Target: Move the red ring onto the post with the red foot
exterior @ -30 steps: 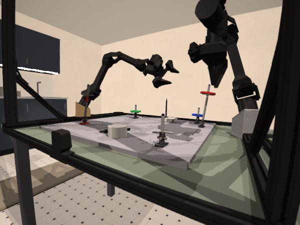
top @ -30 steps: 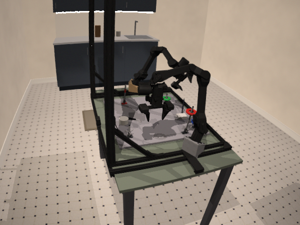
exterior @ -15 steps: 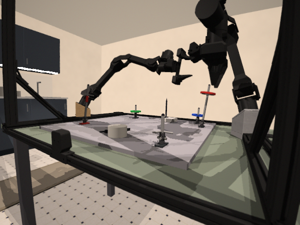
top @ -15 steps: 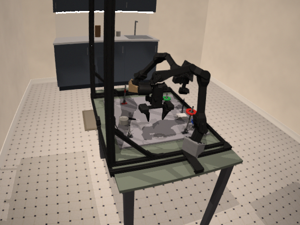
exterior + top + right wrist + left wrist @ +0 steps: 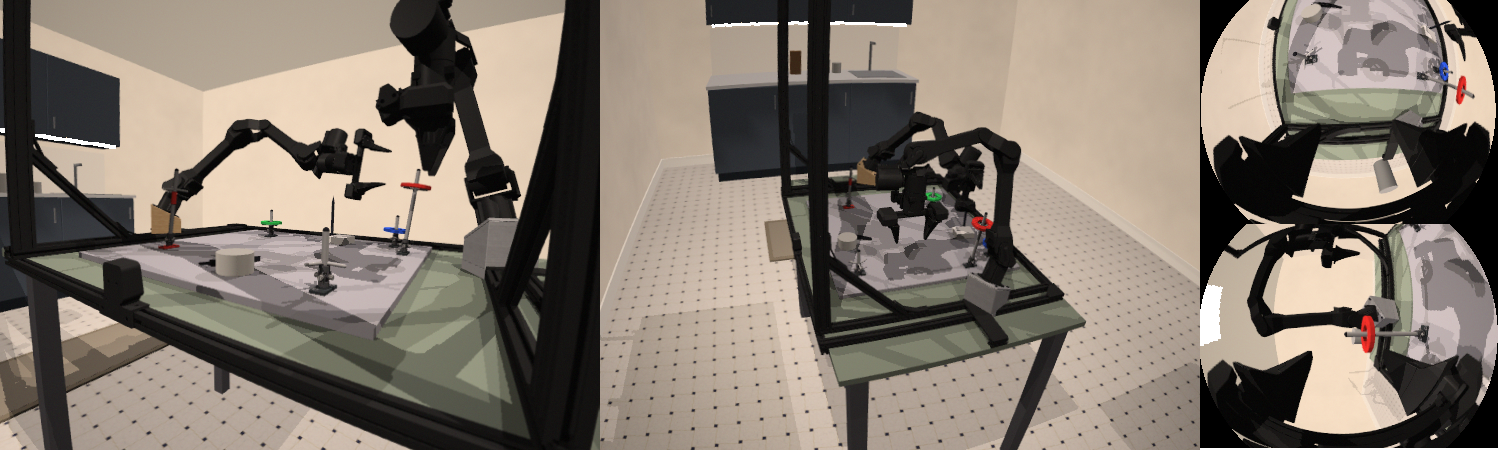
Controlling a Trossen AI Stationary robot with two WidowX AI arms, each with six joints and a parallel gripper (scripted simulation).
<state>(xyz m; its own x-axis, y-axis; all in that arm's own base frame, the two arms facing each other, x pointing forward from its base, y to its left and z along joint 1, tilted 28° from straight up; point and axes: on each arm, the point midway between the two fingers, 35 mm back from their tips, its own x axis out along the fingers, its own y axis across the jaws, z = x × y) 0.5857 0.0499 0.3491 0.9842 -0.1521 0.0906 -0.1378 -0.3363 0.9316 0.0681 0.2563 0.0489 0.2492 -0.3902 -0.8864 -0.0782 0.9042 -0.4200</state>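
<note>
The red ring [image 5: 980, 220] sits high on a tall thin post at the mat's right edge; it also shows in the exterior view [image 5: 415, 186], the left wrist view [image 5: 1366, 332] and the right wrist view [image 5: 1461, 86]. The post with the red foot [image 5: 170, 220] stands at the far left of the mat, and nothing is on it [image 5: 848, 195]. My left gripper [image 5: 369, 167] is open and empty, in the air a little left of the red ring. My right gripper [image 5: 912, 231] is open and empty, pointing down high above the mat's right edge.
A green ring [image 5: 271, 222] and a blue ring [image 5: 395, 230] sit on short posts. A beige cylinder [image 5: 235, 261], a bare pinned post [image 5: 324, 265], a thin black spike [image 5: 332, 212] and a small white block [image 5: 342, 240] stand on the mat. Black frame beams surround the table.
</note>
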